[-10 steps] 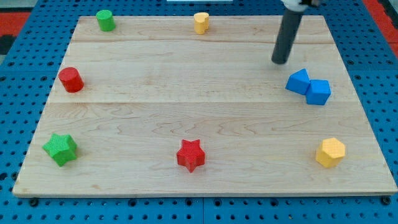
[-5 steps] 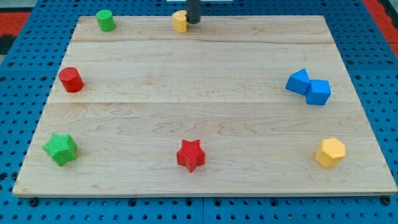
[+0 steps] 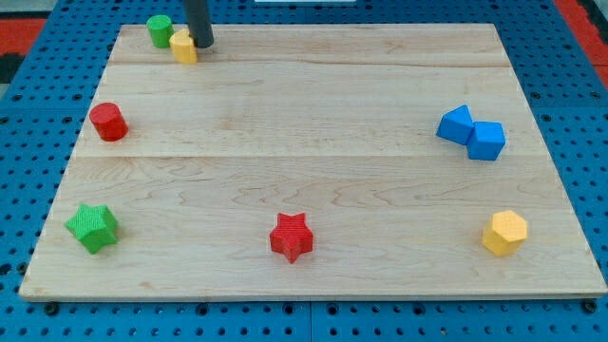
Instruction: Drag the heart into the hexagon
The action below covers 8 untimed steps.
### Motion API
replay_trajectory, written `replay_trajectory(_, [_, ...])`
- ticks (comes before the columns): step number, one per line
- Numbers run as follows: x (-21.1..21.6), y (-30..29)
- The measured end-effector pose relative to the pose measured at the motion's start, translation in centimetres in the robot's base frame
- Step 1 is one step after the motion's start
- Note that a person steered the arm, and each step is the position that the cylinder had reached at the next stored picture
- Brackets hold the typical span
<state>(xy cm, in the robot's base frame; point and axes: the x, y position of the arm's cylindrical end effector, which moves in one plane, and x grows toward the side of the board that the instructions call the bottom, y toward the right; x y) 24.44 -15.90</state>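
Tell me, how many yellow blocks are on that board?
2: a small yellow block at the view's top left, beside the green block with my tip against it, and a yellow hexagon at the bottom right.

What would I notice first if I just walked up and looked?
Probably the dark rod at the view's top left, my tip pressed against a small yellow block that touches a green block. Then the two blue blocks huddled together at the right, and the red star near the bottom middle.
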Motion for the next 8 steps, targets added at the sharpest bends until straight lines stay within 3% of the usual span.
replay_trajectory(1, [1.0,1.0])
replay_trajectory(2, [-2.1,2.5])
replay_trajectory(3, [-2.7,-2.9])
replay_trajectory(4, [2.9,-3.8])
replay_trajectory(5, [6.8,1.5])
replay_trajectory(6, [5.6,-0.6])
replay_trajectory(7, [0.8,-1.7])
replay_trajectory(8, [4.3,-7.8])
